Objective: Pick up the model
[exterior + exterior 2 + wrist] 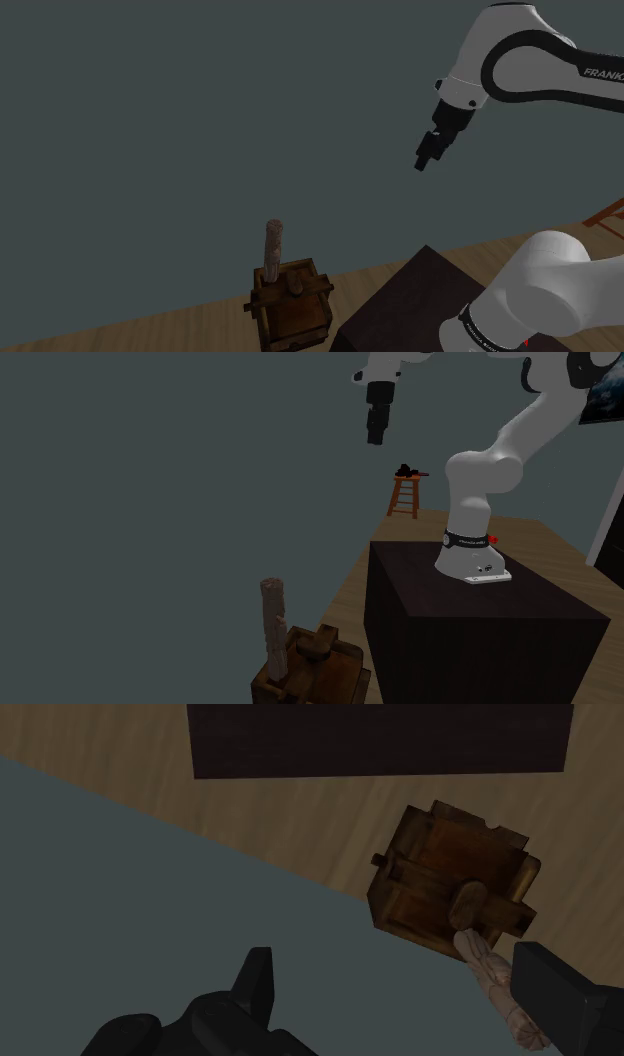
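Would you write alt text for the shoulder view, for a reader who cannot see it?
A white arm holds its black pincer high before a grey wall, well above a brown wooden model with an upright post.

Findings on position: the model (293,305) sits on the floor (200,335) at the foot of the wall (200,120), just beside the stand (400,305) and to the shoulder view's left of it. A post (272,248) stands upright at the model's wall-side edge. The arm's base (472,557) is mounted on top of the stand. The gripper (426,160) hangs high above, well apart from the model. In the second exterior view, a stool (404,495) stands on the floor behind the stand, near the wall.
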Robot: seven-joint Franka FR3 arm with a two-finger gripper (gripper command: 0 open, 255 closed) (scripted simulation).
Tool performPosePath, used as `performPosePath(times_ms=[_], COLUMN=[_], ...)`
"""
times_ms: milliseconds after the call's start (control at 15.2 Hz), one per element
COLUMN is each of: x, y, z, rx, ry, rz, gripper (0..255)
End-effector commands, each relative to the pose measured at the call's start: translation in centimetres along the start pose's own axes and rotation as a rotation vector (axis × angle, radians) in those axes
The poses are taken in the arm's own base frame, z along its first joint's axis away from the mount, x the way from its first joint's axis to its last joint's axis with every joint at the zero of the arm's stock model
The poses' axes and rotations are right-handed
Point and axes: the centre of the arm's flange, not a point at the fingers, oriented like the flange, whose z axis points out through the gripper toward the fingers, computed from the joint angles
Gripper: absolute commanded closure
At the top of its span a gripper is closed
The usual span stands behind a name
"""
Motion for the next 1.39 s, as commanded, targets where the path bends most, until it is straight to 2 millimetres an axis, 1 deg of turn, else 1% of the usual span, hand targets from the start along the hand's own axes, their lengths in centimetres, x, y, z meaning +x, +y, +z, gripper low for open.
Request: performPosePath(times_ms=[0, 1320], x=[0.0, 15.1], y=[0.0, -13.1], z=[0.0, 17.3], rx=[0.000, 0.017], ry=[0.000, -0.025], rz=[0.000, -0.053], gripper=[0, 0])
